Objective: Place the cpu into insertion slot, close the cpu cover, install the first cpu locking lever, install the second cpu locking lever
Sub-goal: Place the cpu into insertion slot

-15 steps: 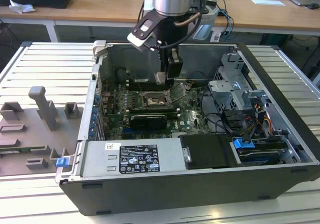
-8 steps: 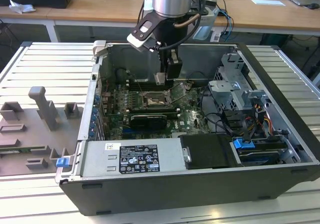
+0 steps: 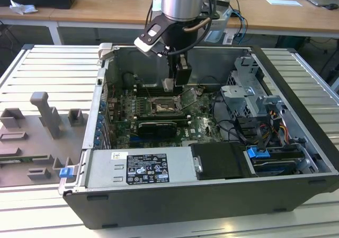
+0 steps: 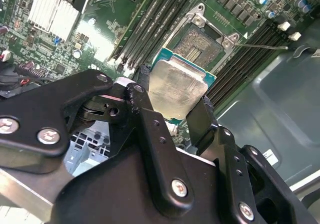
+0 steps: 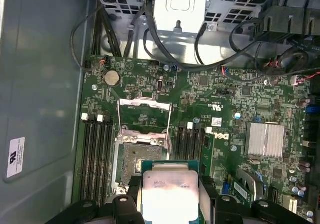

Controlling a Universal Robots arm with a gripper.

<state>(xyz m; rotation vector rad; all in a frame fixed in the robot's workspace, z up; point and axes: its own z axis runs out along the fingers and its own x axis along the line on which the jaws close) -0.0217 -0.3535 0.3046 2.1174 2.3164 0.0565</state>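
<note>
The cpu (image 4: 177,87) between jaws, above insertion slot (image 4: 197,44)

Wooden desks (image 3: 106,10) behind ribbed metal table (image 3: 47,71)

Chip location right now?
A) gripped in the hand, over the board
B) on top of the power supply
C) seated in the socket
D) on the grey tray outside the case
A: the hand clamps the chip by its edges, and the socket beside it is bare.
</note>
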